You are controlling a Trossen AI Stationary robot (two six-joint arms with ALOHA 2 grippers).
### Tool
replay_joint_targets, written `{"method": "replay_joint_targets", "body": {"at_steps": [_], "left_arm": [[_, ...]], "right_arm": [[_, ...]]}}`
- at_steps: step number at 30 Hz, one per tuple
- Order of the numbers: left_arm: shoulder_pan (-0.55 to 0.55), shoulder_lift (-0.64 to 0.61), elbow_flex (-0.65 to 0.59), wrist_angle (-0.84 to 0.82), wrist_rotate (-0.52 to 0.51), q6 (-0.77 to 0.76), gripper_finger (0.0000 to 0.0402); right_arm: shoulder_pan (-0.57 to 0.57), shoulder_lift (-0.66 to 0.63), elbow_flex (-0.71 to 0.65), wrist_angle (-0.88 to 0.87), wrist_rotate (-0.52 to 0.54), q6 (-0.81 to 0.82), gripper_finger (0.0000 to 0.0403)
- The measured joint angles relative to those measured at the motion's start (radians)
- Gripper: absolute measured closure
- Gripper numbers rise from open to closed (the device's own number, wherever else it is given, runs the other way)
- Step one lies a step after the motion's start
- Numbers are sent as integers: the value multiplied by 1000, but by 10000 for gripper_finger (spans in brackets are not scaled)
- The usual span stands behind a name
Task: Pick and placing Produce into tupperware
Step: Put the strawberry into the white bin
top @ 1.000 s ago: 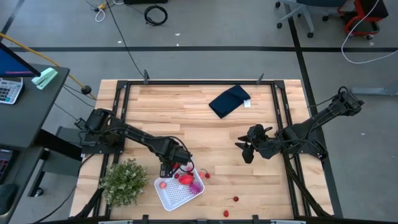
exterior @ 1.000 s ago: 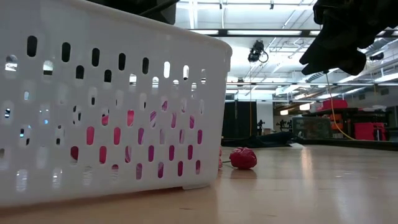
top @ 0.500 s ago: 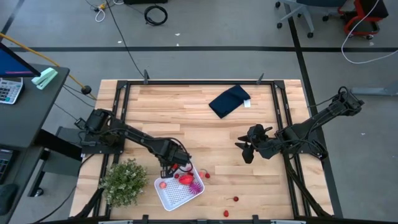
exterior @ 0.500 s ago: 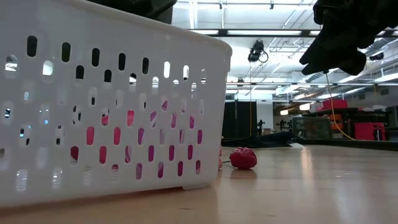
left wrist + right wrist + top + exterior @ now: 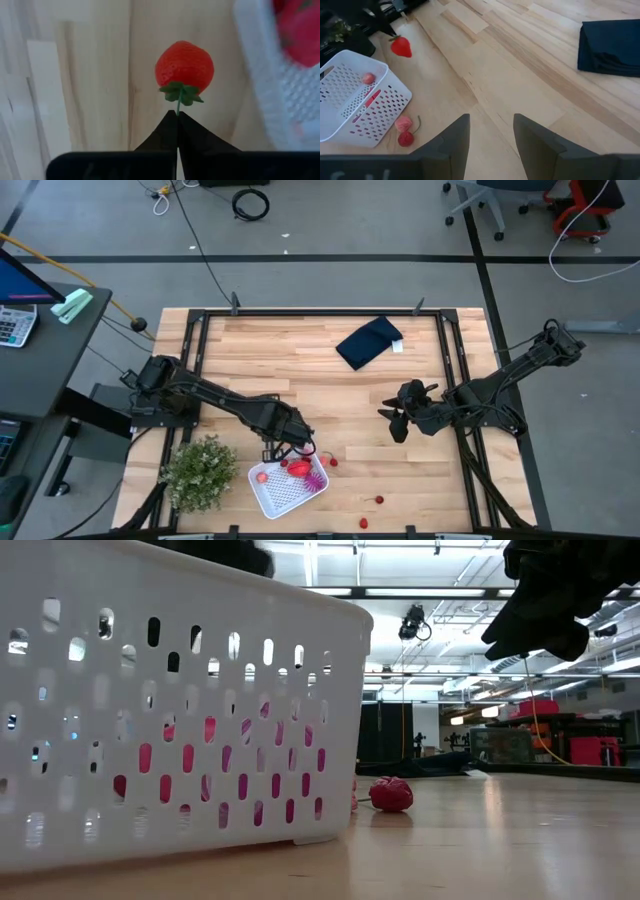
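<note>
Left wrist view shows your left gripper closed on only the thin green stem of the strawberry, which hangs just beyond the fingertips, beside the tupperware rim — it may slip and fall outside. The right gripper waits open, well apart.

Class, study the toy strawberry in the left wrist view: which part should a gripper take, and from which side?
Take the thin green stem, coming in from the stem end. It sticks straight out past the leaves, while the strawberry has a round, tapering red body that is harder to pinch. The left gripper is shut on the stem exactly so.
</note>
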Motion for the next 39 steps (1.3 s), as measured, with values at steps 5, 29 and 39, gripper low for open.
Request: {"method": "replay_joint_targets", "body": {"at_steps": [5, 29, 39], "left_arm": [[-18, 0, 111, 3, -25, -24, 398], [-312, 102, 210, 95, -18, -259, 390], [-313, 193, 210, 108, 24, -272, 386]], "right_arm": [[0, 0, 0, 0, 0, 0, 243], [0, 0, 0, 7, 0, 41, 243], [0, 0, 0, 9, -1, 68, 243]]}}
